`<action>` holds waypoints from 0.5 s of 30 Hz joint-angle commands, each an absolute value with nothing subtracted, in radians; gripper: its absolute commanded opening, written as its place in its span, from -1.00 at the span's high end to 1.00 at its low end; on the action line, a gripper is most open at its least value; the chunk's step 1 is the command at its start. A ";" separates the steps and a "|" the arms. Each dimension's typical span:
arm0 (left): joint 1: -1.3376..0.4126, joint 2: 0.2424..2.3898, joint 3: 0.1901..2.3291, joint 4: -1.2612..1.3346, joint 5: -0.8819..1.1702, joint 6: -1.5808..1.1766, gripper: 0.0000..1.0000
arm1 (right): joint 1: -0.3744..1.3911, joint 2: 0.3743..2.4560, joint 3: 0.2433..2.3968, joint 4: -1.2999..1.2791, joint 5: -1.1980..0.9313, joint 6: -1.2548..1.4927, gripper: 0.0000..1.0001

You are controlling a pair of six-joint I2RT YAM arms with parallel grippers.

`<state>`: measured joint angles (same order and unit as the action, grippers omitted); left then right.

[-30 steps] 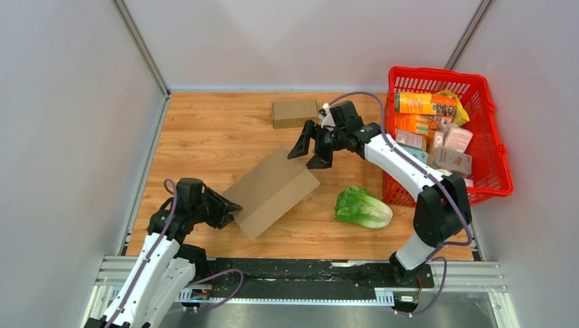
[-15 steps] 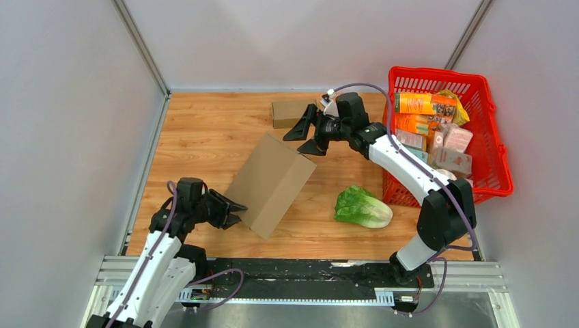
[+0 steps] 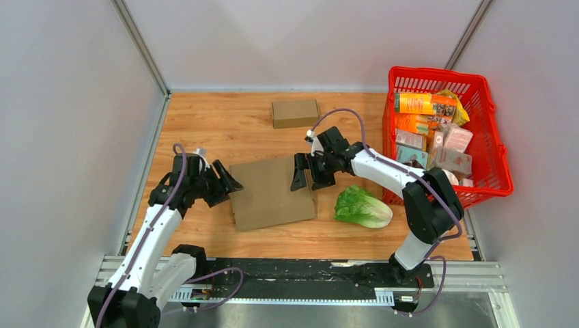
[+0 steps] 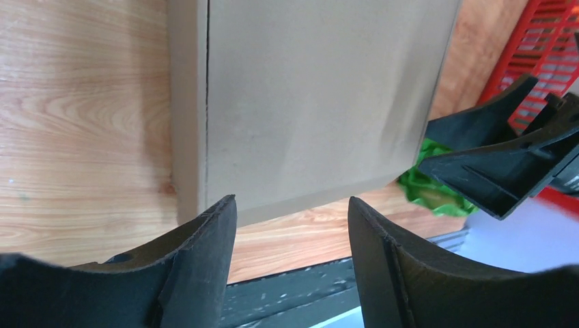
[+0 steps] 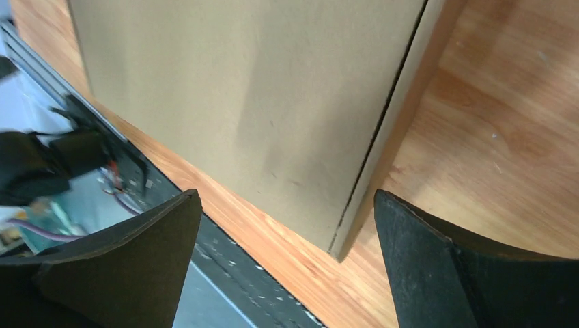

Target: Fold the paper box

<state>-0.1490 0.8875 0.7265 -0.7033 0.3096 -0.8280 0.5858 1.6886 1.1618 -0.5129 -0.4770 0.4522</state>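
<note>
The brown paper box (image 3: pixel 272 191) lies flat on the wooden table, its side flaps folded in. It fills the left wrist view (image 4: pixel 307 102) and the right wrist view (image 5: pixel 246 102). My left gripper (image 3: pixel 229 183) is open and empty at the box's left edge. My right gripper (image 3: pixel 306 173) is open and empty at the box's right edge. In the left wrist view the left gripper (image 4: pixel 292 212) has wide jaws just short of the box. In the right wrist view the right gripper (image 5: pixel 287 205) has wide jaws over the box's corner.
A small closed cardboard box (image 3: pixel 295 113) sits at the back of the table. A green lettuce (image 3: pixel 362 207) lies right of the paper box. A red basket (image 3: pixel 498 157) full of packages stands at the right edge.
The paper box was tilted up on edge and now lies flat, turned square to the table. My left gripper moved up to its left edge. My right gripper came down to its right edge.
</note>
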 commanded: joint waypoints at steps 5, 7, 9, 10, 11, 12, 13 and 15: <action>-0.161 0.661 0.520 -0.644 0.388 -0.669 -0.40 | 0.594 1.488 0.959 -0.365 -0.505 0.244 -1.00; -0.170 0.608 0.467 -0.539 0.403 -0.709 -0.40 | 0.598 1.447 0.872 -0.264 -0.528 0.245 -1.00; -0.196 0.580 0.405 -0.486 0.387 -0.741 -0.41 | 0.612 1.421 0.807 -0.178 -0.499 0.232 -1.00; -0.218 0.577 0.396 -0.451 0.385 -0.741 -0.40 | 0.626 1.404 0.798 -0.158 -0.477 0.206 -0.99; -0.233 0.578 0.394 -0.448 0.374 -0.736 -0.41 | 0.632 1.399 0.790 -0.138 -0.448 0.192 -0.98; -0.244 0.586 0.400 -0.457 0.323 -0.715 -0.43 | 0.634 1.393 0.764 -0.117 -0.421 0.183 -0.98; -0.256 0.587 0.403 -0.478 0.296 -0.703 -0.43 | 0.635 1.387 0.756 -0.097 -0.404 0.176 -0.96; -0.276 0.598 0.394 -0.476 0.244 -0.668 -0.43 | 0.637 1.378 0.743 -0.052 -0.385 0.158 -0.96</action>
<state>-0.2424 0.5880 0.3958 -0.5499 0.3473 -0.7292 0.6266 1.4200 0.7677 -0.2352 -0.4576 0.2325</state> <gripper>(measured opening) 0.712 0.985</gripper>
